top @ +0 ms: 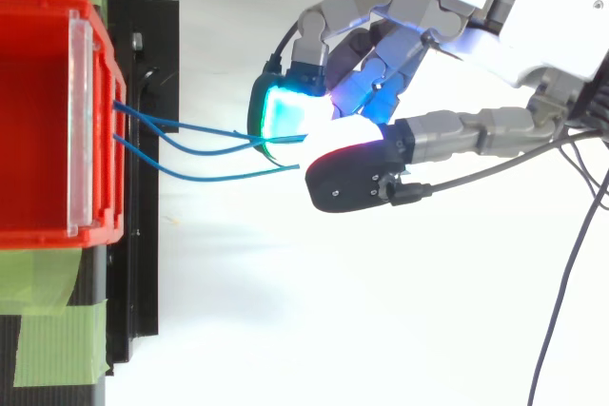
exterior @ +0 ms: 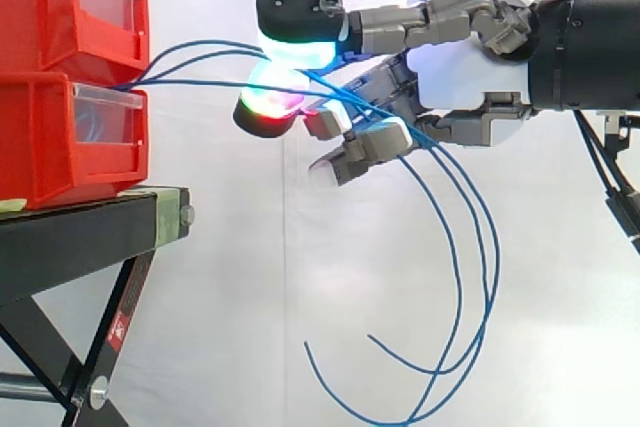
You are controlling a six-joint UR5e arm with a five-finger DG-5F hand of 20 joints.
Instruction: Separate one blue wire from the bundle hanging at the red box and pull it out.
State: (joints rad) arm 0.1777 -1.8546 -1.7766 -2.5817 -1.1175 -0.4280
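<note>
The robot hand (exterior: 460,77) pinches blue wires (exterior: 200,52) stretched from stacked red boxes (exterior: 70,137); their loose ends dangle below it.

White curtain (exterior: 250,327) behind, evenly lit, w/ faint vertical fold. Black stand (exterior: 70,237) at left; green tape (top: 52,335) strips, perhaps on its top.

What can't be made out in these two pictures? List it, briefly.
- How many of the blue wires the hand pinches: side view, its glowing pads cover the crossing; top view, their glare does.
- Where the wires start: inside the red box, behind its clear front in side view, under the upper box in top view.
- The wires' lowest loop: side view, cut off by the bottom edge.
</note>
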